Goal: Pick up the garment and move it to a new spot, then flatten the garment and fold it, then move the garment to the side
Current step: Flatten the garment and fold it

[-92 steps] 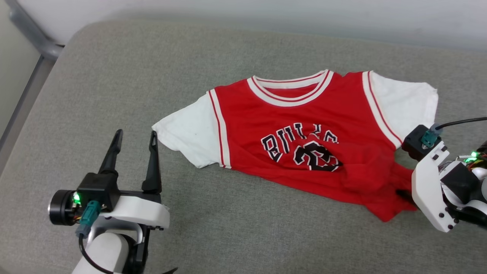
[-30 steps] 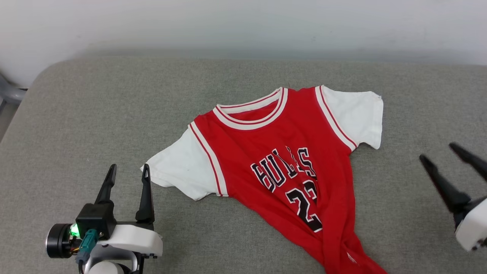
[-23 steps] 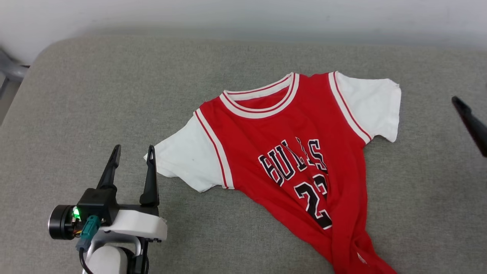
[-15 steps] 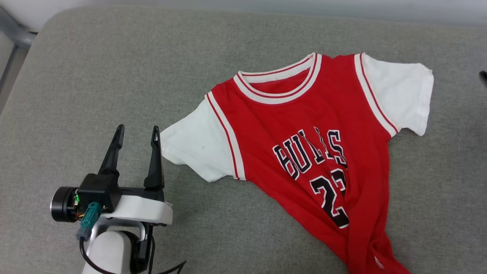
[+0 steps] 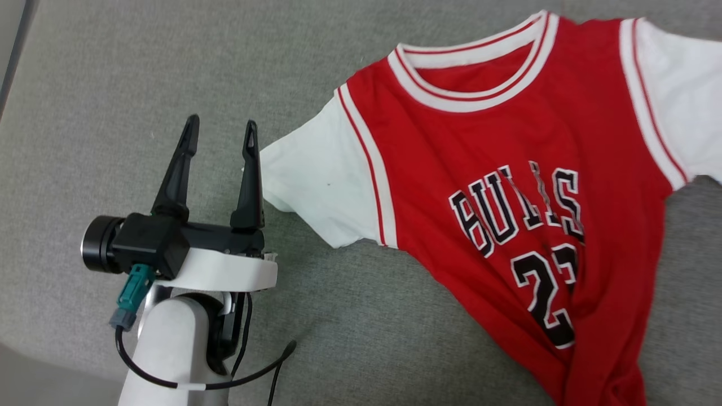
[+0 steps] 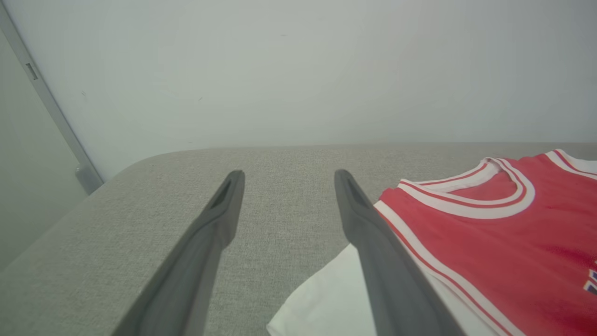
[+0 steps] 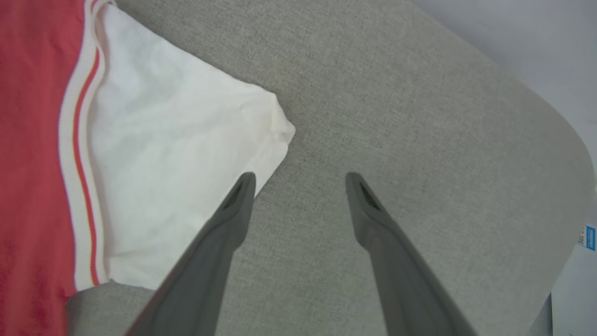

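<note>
Grey fabric surface [image 5: 113, 67] bears one garment [image 5: 479, 141]; left gripper [image 5: 221, 122] and right gripper [image 7: 301, 177] both gape empty.

On the chest of the garment [image 5: 496, 169], black lettering [image 5: 516, 206] outlined in white is set in an arch. "BULLS" can be read, though the middle letters are pinched by a crease. Below it a number [image 5: 544, 296] is printed in the same style. Its first digit is read as 2, but the second is partly lost in a fold and cannot be told for certain. At the right edge of the right wrist view a small blue label [image 7: 587, 235] is seen; its print is too small to be read.
</note>
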### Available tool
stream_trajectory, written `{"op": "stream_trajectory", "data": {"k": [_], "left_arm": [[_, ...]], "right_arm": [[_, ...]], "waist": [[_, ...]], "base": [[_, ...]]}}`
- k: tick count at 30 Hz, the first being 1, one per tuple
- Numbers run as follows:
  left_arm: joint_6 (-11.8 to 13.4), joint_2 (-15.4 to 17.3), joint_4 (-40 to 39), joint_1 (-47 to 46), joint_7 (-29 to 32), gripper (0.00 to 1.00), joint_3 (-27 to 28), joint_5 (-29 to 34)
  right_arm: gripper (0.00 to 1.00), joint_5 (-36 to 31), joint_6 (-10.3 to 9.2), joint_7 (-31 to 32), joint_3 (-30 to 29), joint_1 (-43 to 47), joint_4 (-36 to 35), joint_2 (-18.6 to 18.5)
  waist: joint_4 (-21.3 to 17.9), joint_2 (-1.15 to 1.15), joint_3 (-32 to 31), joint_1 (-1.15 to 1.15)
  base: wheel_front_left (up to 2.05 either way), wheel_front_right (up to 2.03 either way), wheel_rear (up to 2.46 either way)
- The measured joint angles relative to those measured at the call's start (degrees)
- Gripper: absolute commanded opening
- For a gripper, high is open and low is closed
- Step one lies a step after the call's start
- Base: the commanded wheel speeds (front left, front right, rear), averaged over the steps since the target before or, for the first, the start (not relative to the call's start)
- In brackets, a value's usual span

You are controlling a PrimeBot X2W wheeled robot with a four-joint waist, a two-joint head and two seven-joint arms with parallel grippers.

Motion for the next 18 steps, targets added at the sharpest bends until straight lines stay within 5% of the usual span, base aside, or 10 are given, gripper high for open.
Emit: {"op": "stream_trajectory", "data": {"k": [13, 14, 15, 18], "left_arm": [[0.8, -0.3, -0.8, -2.3, 0.0, 1.00, -1.0, -1.4], [0.9, -0.3, -0.6, -2.4, 0.0, 1.00, -1.0, -1.4], [0.9, -0.3, -0.5, -2.4, 0.0, 1.00, -0.9, -1.4], [0.9, -0.3, 0.1, -2.4, 0.0, 1.00, -0.8, -1.3]], "right_arm": [[1.00, -1.5, -0.05, -1.8, -0.2, -0.2, 6.0, 1.0], [0.84, -1.3, -0.05, -2.3, -0.3, 0.2, 6.0, 0.9], [0.02, -1.1, -0.05, -2.8, -0.3, 0.3, 6.0, 0.9], [0.00, -0.7, -0.02, -5.1, 0.1, 0.8, 6.2, 1.5]], "waist": [[3.6, 0.00, 6.4, -0.01], [3.6, 0.00, 6.4, -0.02], [3.6, 0.00, 6.2, -0.01], [3.3, 0.00, 5.3, -0.02]], "base": [[0.00, 0.00, 0.00], [0.00, 0.00, 0.00], [0.00, 0.00, 0.00], [0.00, 0.00, 0.00]]}}
